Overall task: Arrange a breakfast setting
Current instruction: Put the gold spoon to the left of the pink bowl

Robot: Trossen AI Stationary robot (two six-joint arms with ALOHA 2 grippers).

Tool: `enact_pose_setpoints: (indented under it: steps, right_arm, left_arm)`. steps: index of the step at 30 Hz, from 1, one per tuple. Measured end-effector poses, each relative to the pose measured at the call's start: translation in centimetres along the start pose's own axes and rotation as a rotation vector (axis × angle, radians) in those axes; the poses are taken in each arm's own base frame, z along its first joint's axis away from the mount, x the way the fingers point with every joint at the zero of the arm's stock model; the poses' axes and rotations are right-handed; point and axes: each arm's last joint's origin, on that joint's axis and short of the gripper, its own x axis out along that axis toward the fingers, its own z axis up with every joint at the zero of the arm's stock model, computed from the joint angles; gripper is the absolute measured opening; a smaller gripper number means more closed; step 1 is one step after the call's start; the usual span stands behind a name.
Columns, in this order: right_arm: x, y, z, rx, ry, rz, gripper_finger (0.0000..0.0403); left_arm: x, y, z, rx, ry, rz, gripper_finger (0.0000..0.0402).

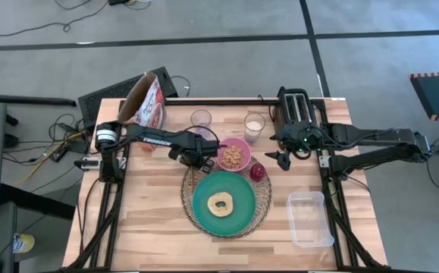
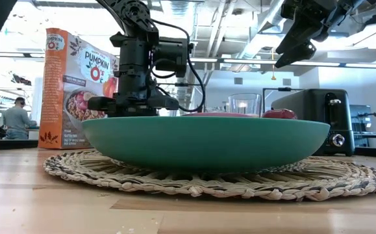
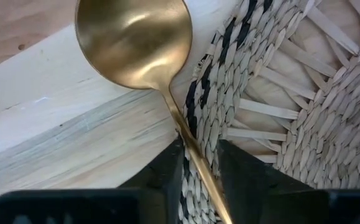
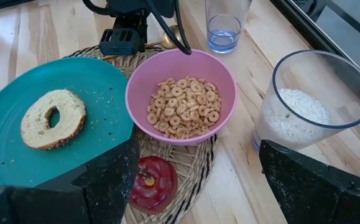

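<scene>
Now the left gripper (image 3: 201,168) is low over the wooden table (image 1: 143,220), at the edge of the woven round charger (image 1: 261,203); its two dark fingers (image 3: 164,177) stand close on either side of the thin handle of the small gold spoon (image 3: 133,40), slightly open around the handle, not clamped on it; the spoon bowl lies on the bare wood just beside the charger, and the handle runs over the woven rim. From above, this gripper (image 1: 196,161) is just beside the pink bowl (image 1: 234,154); the bowl is full of small cereal rings and sits partly on the charger, touching the teal plate (image 1: 224,199); the plate rests in the middle of the charger and carries the tan bagel (image 1: 221,204). The dark red fruit (image 1: 258,171) lies on the charger rim, between the bowl and the plate edge.

The right gripper (image 1: 281,158) hangs in the air near the black toaster (image 1: 296,108), with its fingers wide apart and nothing between them. Behind the bowl stand a glass with a little water (image 1: 201,118) and a glass with white contents (image 1: 255,125); a cereal box (image 1: 145,102) stands at the far left corner; a clear plastic tub (image 1: 310,218) lies on the right side, well apart from the charger.
</scene>
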Motion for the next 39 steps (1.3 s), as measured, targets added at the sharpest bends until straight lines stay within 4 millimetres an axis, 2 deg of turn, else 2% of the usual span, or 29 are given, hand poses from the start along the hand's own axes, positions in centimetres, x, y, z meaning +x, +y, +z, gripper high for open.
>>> enact_pose_setpoints:
  steps: [4,7,11,20,39]
  right_arm:
    - [0.0,0.0,0.0,0.000,0.000,0.000,0.0360]
    - [0.0,0.0,0.0,0.000,0.000,0.000,0.0360]
    - [0.0,0.0,0.0,0.000,0.000,0.000,0.0360]
    - [0.0,0.0,0.0,0.000,-0.001,0.001,0.0360]
    - [0.0,0.0,0.0,0.001,-0.001,0.001,0.0360]
  left_arm:
    - [0.0,0.0,0.0,0.002,-0.007,0.007,0.0123]
    - [0.0,0.0,0.0,0.002,-0.006,0.007,0.0131]
    - [0.8,0.4,-0.3,-0.007,0.017,0.002,0.0124]
    - [0.8,0.2,-1.1,0.008,0.029,-0.008,0.0099]
    - [1.1,0.2,-1.1,0.012,0.032,-0.016,0.0098]
